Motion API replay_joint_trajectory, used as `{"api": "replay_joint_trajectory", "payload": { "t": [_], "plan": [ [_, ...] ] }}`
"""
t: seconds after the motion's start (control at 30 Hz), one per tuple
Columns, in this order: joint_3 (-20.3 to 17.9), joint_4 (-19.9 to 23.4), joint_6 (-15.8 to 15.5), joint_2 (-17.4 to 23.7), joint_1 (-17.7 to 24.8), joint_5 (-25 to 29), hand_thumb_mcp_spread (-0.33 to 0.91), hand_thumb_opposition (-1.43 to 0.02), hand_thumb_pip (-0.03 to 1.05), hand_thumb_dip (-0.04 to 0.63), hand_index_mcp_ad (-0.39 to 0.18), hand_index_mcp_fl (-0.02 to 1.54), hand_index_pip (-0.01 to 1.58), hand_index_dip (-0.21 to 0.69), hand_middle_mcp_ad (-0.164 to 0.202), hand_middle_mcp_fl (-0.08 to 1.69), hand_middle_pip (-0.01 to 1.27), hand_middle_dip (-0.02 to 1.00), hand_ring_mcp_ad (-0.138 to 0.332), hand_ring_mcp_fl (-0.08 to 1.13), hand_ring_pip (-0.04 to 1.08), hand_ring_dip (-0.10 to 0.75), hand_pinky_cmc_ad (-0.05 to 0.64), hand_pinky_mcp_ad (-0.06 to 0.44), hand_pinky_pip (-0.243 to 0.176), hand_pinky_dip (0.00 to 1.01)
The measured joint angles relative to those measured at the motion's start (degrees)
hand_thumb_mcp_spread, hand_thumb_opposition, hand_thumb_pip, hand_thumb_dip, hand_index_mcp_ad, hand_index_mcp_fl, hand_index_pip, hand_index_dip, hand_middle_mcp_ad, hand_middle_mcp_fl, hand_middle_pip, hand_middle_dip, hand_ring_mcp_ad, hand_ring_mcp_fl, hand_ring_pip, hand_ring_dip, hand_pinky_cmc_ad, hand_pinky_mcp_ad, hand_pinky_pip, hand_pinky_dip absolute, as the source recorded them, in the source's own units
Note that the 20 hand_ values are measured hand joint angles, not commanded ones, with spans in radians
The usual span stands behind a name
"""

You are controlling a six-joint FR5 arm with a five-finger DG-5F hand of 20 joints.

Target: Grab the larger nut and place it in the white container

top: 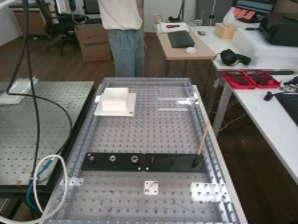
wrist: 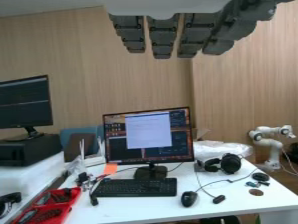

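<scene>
On black bar (top: 171,163), larger nut (top: 113,158), well apart from fingers (wrist: 163,37); fingers released, straight.

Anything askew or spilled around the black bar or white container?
Nothing stands out. The smaller nut, larger nut and bearing stand in a row on the bar; the container looks intact, and I see no spill on the bench.

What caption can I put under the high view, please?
Smaller nut, larger nut and bearing in a row on a black bar, the white container farther along the bench.
</scene>
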Motion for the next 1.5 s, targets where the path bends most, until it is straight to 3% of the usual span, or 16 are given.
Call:
{"api": "replay_joint_trajectory", "payload": {
  "t": [0.13, 0.23, 0.27, 0.37, 0.47, 0.67, 0.73, 0.93, 1.03, 1.5],
  "plan": [
    [-0.3, 0.1, 0.0, 0.2, 0.1, 0.2, 0.0, -0.04, 0.02, 0.0, 0.0, 0.02, 0.01, 0.019, 0.075, 0.01, 0.02, 0.02, 0.068, 0.01, 0.01, 0.012, 0.084, 0.051, -0.01, 0.02],
    [-0.5, 0.2, 0.0, 0.3, 0.1, 0.4, 0.24, -0.36, 0.33, 0.063, -0.002, 0.02, 0.04, 0.019, 0.075, 0.01, 0.07, 0.05, 0.068, 0.01, 0.02, 0.017, 0.098, 0.084, -0.01, 0.16],
    [-0.5, 0.3, 0.0, 0.3, 0.1, 0.5, 0.27, -0.46, 0.33, 0.075, -0.002, 0.02, 0.05, 0.016, 0.075, 0.02, 0.09, 0.06, 0.072, 0.01, 0.04, 0.017, 0.131, 0.117, -0.012, 0.2],
    [-0.7, 0.4, 0.0, 0.4, 0.2, 0.6, 0.28, -0.57, 0.32, 0.08, -0.002, 0.03, 0.06, 0.016, 0.075, 0.05, 0.11, 0.1, 0.084, 0.0, 0.07, 0.028, 0.206, 0.201, -0.024, 0.29],
    [-0.8, 0.4, 0.0, 0.4, 0.2, 0.6, 0.28, -0.65, 0.33, 0.079, -0.003, 0.04, 0.09, 0.016, 0.075, 0.05, 0.12, 0.13, 0.108, 0.01, 0.09, 0.044, 0.278, 0.244, -0.044, 0.35],
    [-1.2, 0.6, 0.2, 0.6, 0.3, 0.9, 0.27, -0.71, 0.36, 0.094, 0.0, 0.04, 0.09, 0.016, 0.077, 0.06, 0.14, 0.16, 0.157, 0.01, 0.09, 0.056, 0.346, 0.297, -0.058, 0.41],
    [-1.3, 0.7, 0.2, 0.7, 0.3, 1.0, 0.28, -0.72, 0.37, 0.096, 0.0, 0.06, 0.09, 0.016, 0.075, 0.06, 0.14, 0.16, 0.154, 0.01, 0.1, 0.058, 0.367, 0.316, -0.063, 0.43],
    [-3.2, 1.7, 0.0, 1.2, 0.9, 2.6, 0.28, -0.74, 0.37, 0.096, 0.0, 0.06, 0.1, 0.016, 0.082, 0.06, 0.14, 0.16, 0.168, 0.01, 0.1, 0.063, 0.386, 0.309, -0.075, 0.43],
    [-5.2, 3.2, 0.2, 1.5, 1.4, 4.2, 0.28, -0.74, 0.38, 0.093, -0.003, 0.06, 0.1, 0.016, 0.084, 0.06, 0.14, 0.17, 0.169, 0.01, 0.11, 0.063, 0.379, 0.328, -0.08, 0.43],
    [-17.0, 12.0, 0.8, 3.0, 4.5, 16.7, 0.28, -0.76, 0.4, 0.108, -0.005, 0.06, 0.1, 0.016, 0.089, 0.06, 0.14, 0.17, 0.175, 0.01, 0.1, 0.063, 0.398, 0.328, -0.091, 0.45]
  ]
}}
